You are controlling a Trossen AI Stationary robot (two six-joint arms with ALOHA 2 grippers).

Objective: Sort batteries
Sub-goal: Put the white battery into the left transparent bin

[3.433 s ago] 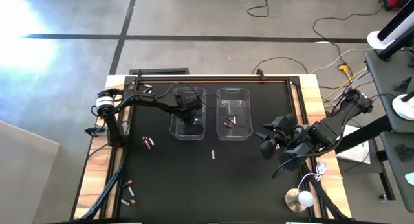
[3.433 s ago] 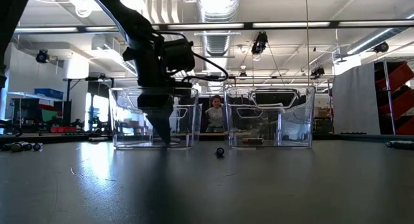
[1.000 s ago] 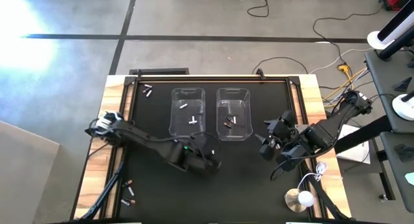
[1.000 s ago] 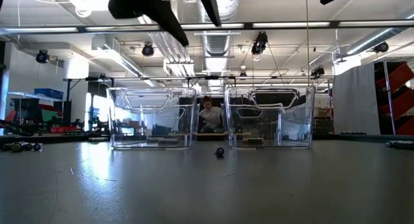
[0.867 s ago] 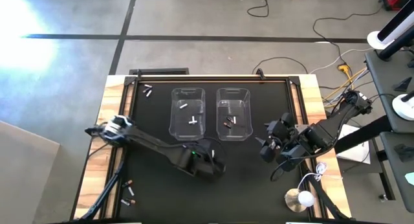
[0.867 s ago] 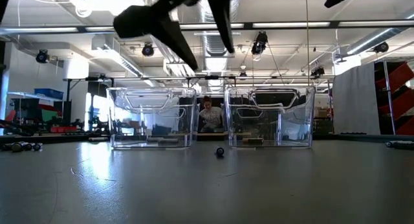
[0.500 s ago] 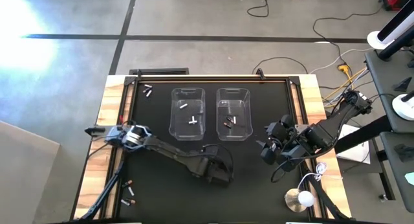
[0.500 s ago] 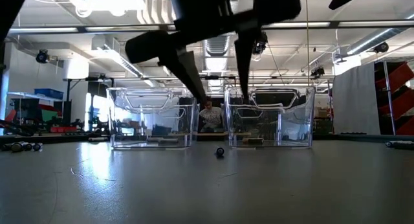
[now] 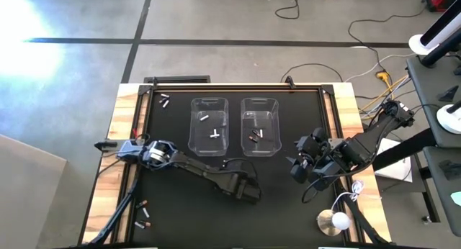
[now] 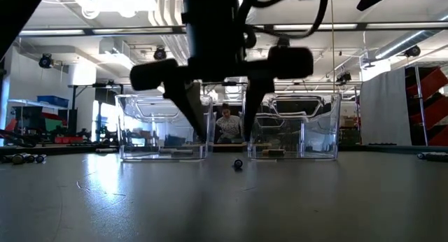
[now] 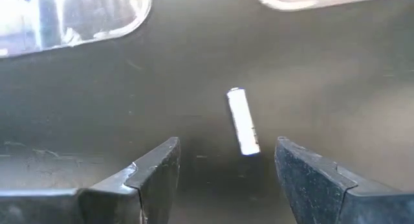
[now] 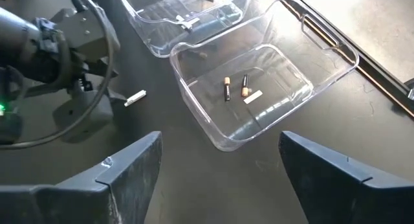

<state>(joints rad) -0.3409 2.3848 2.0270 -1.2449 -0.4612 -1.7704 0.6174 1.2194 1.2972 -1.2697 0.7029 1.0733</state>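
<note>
Left claw: spread wide, empty, hovering low over the middle of the tabletop, fingers straddling a silvery-white battery without touching it.

Silvery-white battery: lying flat on the dark mat, between the two fingertips and just ahead of them; also visible near the near ends of the two bins in the right wrist view.

Right claw: spread wide, empty, parked toward the right edge of the tabletop, facing the bins.

Left bin: clear plastic, toward the far edge; holding a few silvery-white cells.

Right bin: clear plastic, just beside the left bin; holding two dark copper-ended cells and one pale piece.

Loose batteries, far-left corner: a small cluster, untouched.

Loose batteries, near-left corner: a few more lying by the left edge.

Done so far: a handful of cells sorted by type into the two bins.

Left to do: grasp the cell under the left claw, likely bound for the left bin; then both clusters along the left side. Roughly halfway, by the look of it.
</note>
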